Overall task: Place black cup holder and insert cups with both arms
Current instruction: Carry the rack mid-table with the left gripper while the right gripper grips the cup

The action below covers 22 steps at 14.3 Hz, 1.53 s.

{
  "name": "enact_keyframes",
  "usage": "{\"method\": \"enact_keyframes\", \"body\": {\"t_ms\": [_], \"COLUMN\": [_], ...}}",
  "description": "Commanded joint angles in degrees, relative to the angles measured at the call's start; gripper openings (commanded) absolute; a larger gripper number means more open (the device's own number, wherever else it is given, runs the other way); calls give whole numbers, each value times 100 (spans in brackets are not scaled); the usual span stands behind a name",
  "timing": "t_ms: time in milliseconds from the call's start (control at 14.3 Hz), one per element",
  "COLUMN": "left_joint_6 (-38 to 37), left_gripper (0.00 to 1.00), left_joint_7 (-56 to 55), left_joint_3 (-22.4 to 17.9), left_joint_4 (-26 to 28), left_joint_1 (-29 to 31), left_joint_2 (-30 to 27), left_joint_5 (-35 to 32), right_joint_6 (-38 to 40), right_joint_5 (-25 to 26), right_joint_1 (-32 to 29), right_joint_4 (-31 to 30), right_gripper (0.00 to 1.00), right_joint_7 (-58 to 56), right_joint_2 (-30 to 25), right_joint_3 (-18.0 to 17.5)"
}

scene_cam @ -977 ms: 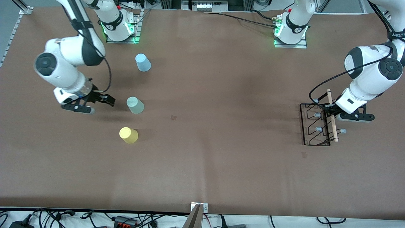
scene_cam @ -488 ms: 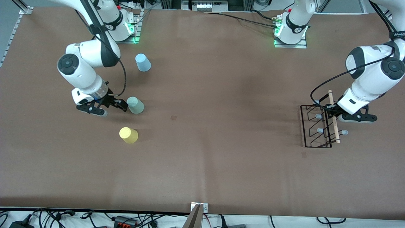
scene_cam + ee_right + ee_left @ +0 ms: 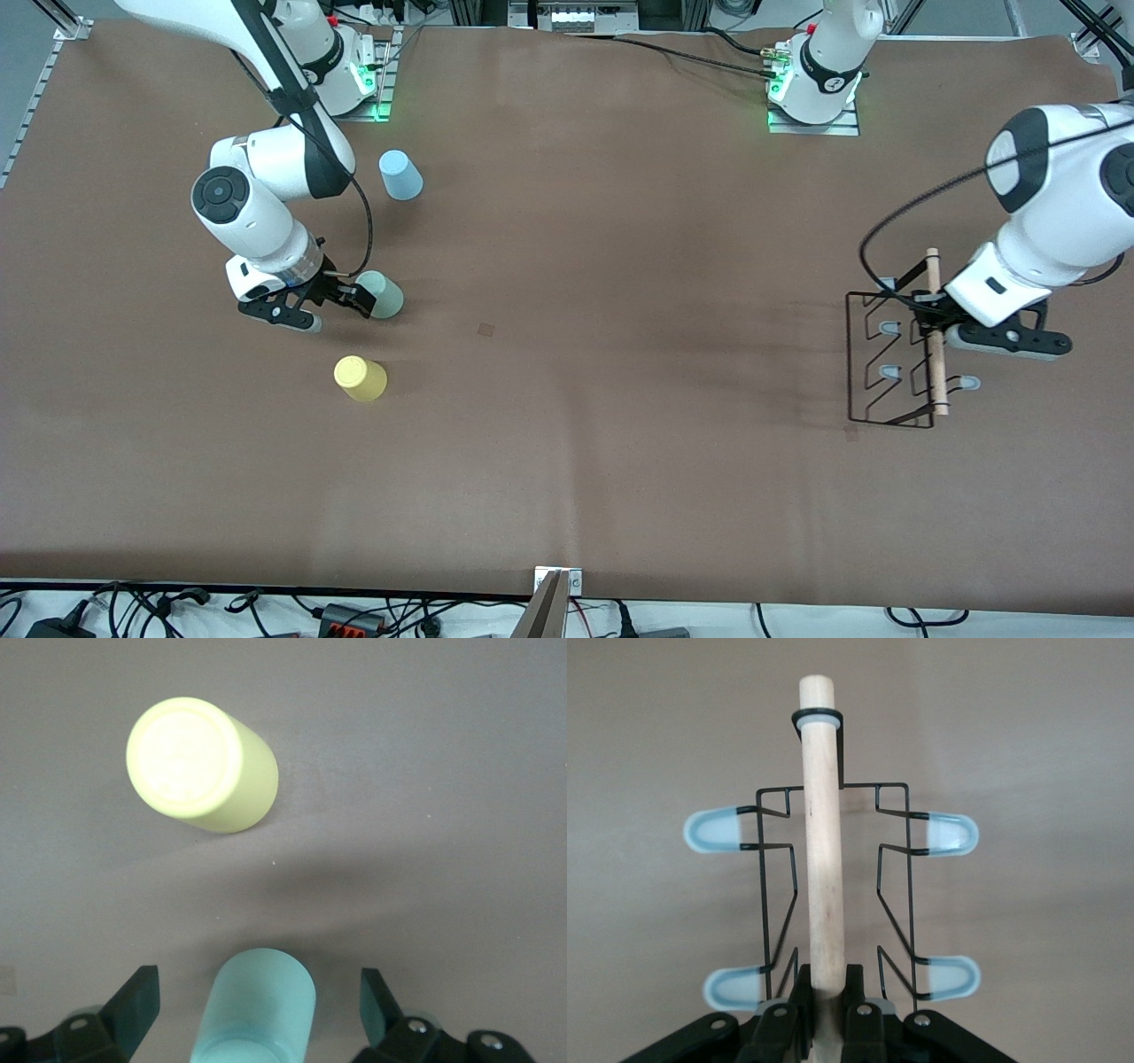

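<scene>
The black cup holder [image 3: 888, 372], a wire rack with a wooden rod [image 3: 935, 332] and blue-tipped pegs, hangs from my left gripper [image 3: 932, 324] just above the table at the left arm's end. The left gripper [image 3: 826, 1001] is shut on the rod [image 3: 822, 833]. My right gripper [image 3: 337, 308] is open and low beside the mint green cup [image 3: 383, 297]. In the right wrist view the mint cup [image 3: 261, 1005] stands upside down between the open fingers [image 3: 137, 997], touching neither. The yellow cup [image 3: 360, 378] [image 3: 199, 762] stands nearer the front camera. The pale blue cup [image 3: 400, 175] stands farther.
The brown table [image 3: 576, 266] is bare between the cups and the rack. Both arm bases [image 3: 813, 89] stand along the farthest edge. Cables lie past the table's nearest edge.
My right gripper has moved toward the mint cup and now has it between its open fingers. My left gripper has raised the rack by its rod.
</scene>
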<state>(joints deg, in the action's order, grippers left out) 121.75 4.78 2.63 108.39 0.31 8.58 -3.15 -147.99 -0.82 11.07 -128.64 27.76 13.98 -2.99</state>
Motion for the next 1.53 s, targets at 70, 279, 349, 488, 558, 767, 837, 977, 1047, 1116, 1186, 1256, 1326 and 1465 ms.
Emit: {"method": "enact_keyframes", "body": {"t_ms": [70, 279, 349, 488, 558, 767, 837, 977, 1047, 1116, 1186, 1256, 1326, 1465], "left_joint_6": [-371, -362, -345, -310, -309, -204, -134, 32, 86, 104, 199, 357, 515, 613], "left_gripper": [1, 1, 1, 1, 1, 1, 1, 1, 1, 1, 1, 1, 1, 2], "left_joint_7": [-871, -2195, -2810, -3638, -3999, -5124, -5432, -5960, -6093, -6164, -6199, -6200, -6191, -6174], "left_joint_3": [62, 63, 63, 63, 63, 36, 36, 54, 62, 63, 63, 63, 63, 54], "left_joint_4": [-468, -600, -696, -924, -1082, -1697, -1794, -1831, -1831, -1839, -1839, -1839, -1839, -1831], "left_joint_1": [-810, -1750, -2101, -2787, -3095, -4009, -4212, -4311, -4319, -4441, -4512, -4513, -4513, -4522], "left_joint_2": [248, 521, 635, 960, 1135, 1759, 1883, 1954, 1989, 2059, 2121, 2174, 2226, 2271], "left_joint_5": [-10, -2, -2, -2, -10, -81, -176, -649, -791, -801, -801, -801, -810, -819], "right_joint_6": [-301, -301, -301, -310, -310, -564, -591, -600, -600, -591, -591, -582, -600, -600], "right_joint_5": [47, 38, 38, 38, 38, 38, 46, 38, 38, 38, 38, 38, 38, 46], "right_joint_1": [123, 185, 246, 255, 255, 264, 264, 281, 334, 369, 430, 466, 483, 493], "right_joint_4": [-39, -83, -83, -100, -118, -310, -346, -364, -364, -364, -364, -381, -425, -478], "right_gripper": [100, 100, 100, 100, 100, 100, 100, 100, 100, 100, 100, 100, 100, 100], "right_joint_7": [160, 423, 519, 608, 608, 617, 617, 625, 712, 844, 941, 985, 986, 986], "right_joint_2": [113, 149, 166, 210, 219, 298, 298, 342, 342, 342, 342, 342, 351, 395], "right_joint_3": [-17, -17, -26, -35, -35, -35, -35, -52, -52, -52, -61, -79, -79, -79]}}
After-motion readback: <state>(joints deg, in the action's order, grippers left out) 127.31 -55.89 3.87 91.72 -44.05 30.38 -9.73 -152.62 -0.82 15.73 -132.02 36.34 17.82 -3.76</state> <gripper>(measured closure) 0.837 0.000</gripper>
